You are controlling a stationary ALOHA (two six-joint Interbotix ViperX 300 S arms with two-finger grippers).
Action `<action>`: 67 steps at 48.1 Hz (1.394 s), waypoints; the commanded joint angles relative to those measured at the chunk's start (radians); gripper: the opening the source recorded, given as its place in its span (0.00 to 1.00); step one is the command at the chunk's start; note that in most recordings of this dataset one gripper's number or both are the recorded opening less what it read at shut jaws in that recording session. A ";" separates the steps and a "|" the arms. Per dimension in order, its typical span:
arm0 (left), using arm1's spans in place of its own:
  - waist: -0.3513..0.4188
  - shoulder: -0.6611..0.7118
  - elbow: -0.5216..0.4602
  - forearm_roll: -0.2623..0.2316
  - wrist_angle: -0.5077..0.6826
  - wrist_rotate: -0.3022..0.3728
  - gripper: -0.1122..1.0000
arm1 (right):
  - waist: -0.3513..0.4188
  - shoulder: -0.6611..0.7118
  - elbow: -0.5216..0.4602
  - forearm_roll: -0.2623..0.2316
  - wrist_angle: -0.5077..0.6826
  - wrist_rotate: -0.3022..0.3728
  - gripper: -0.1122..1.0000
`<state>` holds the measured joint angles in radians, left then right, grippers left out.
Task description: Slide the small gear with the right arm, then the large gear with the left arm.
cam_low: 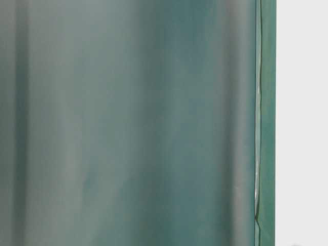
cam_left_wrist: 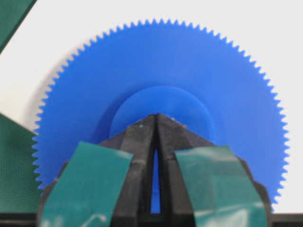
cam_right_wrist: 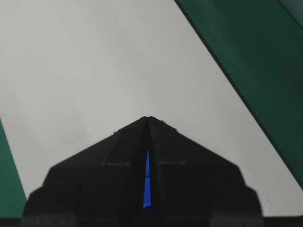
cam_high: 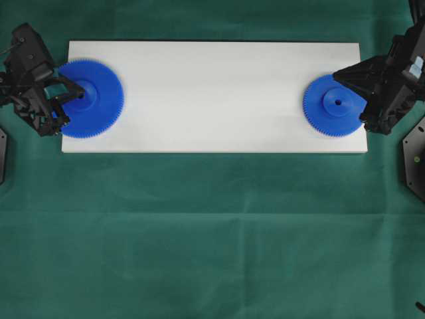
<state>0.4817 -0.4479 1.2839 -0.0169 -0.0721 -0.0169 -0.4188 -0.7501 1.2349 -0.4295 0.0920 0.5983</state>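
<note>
The small gear lies at the right end of the white board, the large gear at the left end. Both grippers, right and left, are closed, empty. Keep the left tip pressing level.

A board lies on a cloth in the upper half of the overhead frame. The large gear sits on the board's left end, the small gear on its right end, well apart.
</note>
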 commanded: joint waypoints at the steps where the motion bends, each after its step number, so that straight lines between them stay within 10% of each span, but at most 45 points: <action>1: -0.003 0.017 -0.011 -0.005 0.028 -0.002 0.10 | 0.002 0.002 -0.011 0.000 -0.008 0.003 0.55; 67: -0.011 0.038 -0.138 -0.003 0.414 -0.069 0.10 | 0.005 0.003 0.000 0.000 -0.012 0.005 0.55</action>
<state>0.4602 -0.4172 1.1505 -0.0215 0.3145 -0.0859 -0.4172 -0.7486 1.2441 -0.4295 0.0920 0.6013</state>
